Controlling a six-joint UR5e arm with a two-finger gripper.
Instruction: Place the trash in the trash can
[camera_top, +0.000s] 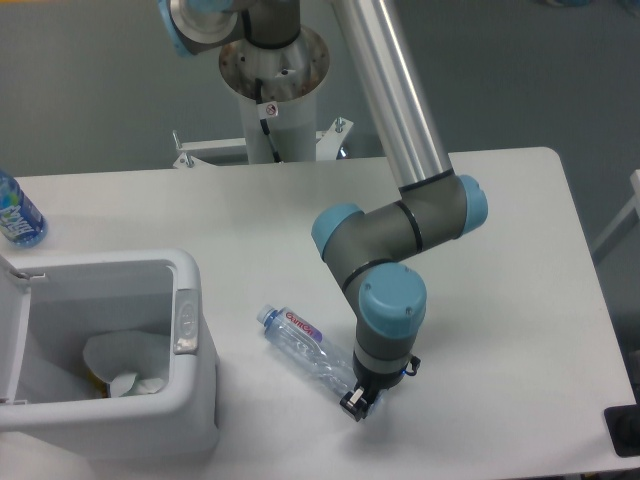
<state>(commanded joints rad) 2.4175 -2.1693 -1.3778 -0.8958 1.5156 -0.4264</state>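
A clear plastic bottle (303, 346) with a pale blue cap and red-lettered label lies slantwise on the table, cap toward the upper left. My gripper (353, 399) is shut on the bottle's base end, at the front middle of the table. The white trash can (195, 372) stands at the front left with its lid swung open to the left. Inside it lies a crumpled whitish wrapper (125, 362). The bottle's cap is a short way right of the can's wall.
A blue-labelled bottle (17, 213) stands at the table's far left edge. The arm's base column (275, 95) rises behind the table. A dark object (625, 432) sits at the lower right corner.
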